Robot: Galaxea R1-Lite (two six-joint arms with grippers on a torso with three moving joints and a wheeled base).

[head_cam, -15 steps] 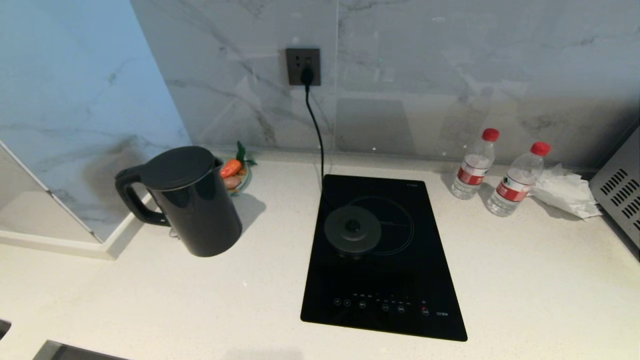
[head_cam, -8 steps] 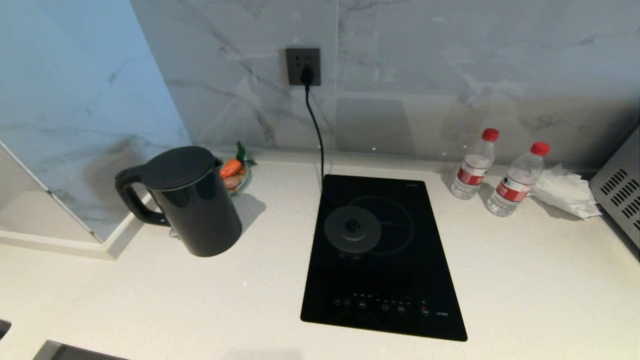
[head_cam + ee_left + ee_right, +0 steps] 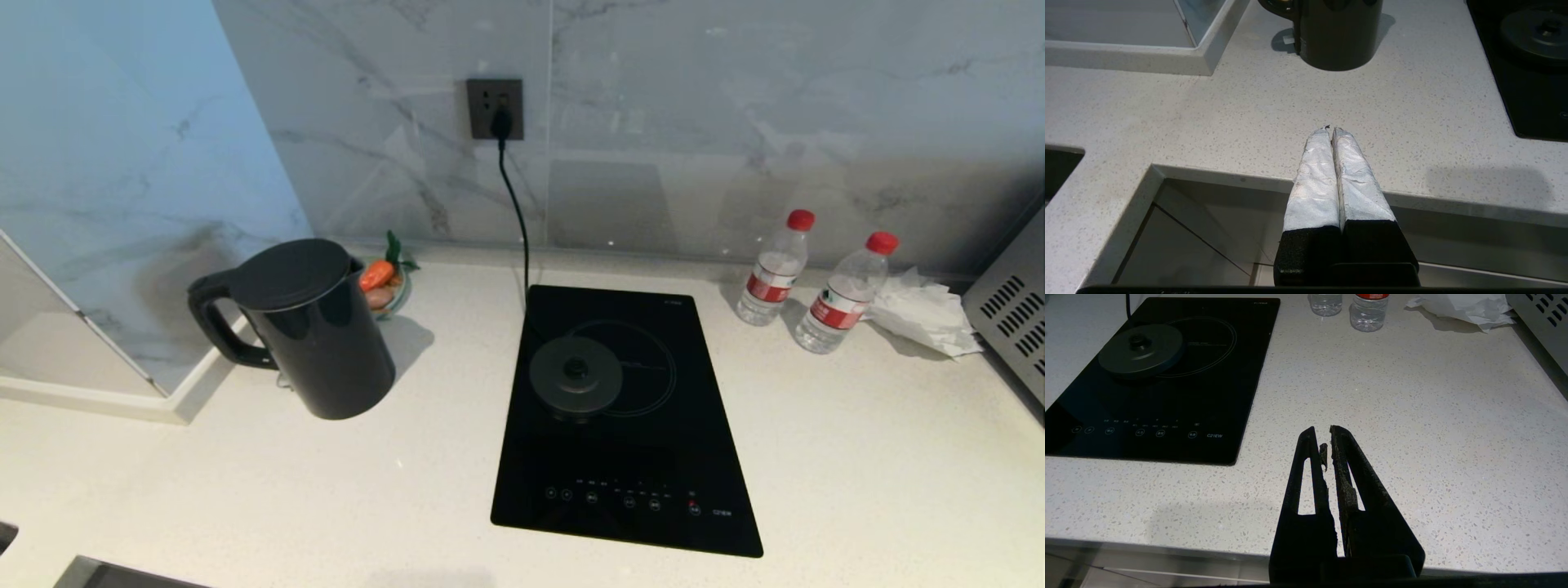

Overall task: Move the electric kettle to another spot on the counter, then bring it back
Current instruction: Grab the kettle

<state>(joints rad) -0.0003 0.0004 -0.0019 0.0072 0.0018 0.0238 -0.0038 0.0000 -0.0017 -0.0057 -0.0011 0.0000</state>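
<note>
- Stood upright on the counter (image 3: pixel 857 457), the kettle (image 3: pixel 314 327), off at the left near the wall corner, lid on
- Loop handle turned left toward the corner, spout side toward a small bowl of vegetables (image 3: pixel 384 286) just behind
- Sat bare on the cooktop (image 3: pixel 629 425), the round power base (image 3: pixel 575 376), well apart from the kettle, cord running up to the wall socket (image 3: pixel 495 108)
- Looked glossy and slick on the body; judged stiff and top-heavy, weight unknown since no water level showed
- Best taken by the handle, judged; smooth round wall likely to slip in narrow fingers
- Tight reach expected, handle being on the side nearest the wall
- Hovered well up at the near counter edge, the left gripper (image 3: pixel 1331 130), fingers pressed together, clenched on nothing, pointed toward the kettle base
- Hung over bare counter beside the cooktop, the right gripper (image 3: pixel 1323 435), fingers nearly together with only a sliver between, empty, touching nothing
- Two bottles (image 3: pixel 771 273) and a crumpled tissue (image 3: pixel 922 314) far right, clear of any likely path
- Nothing begun yet, judged: kettle untouched, both moves left to do
</note>
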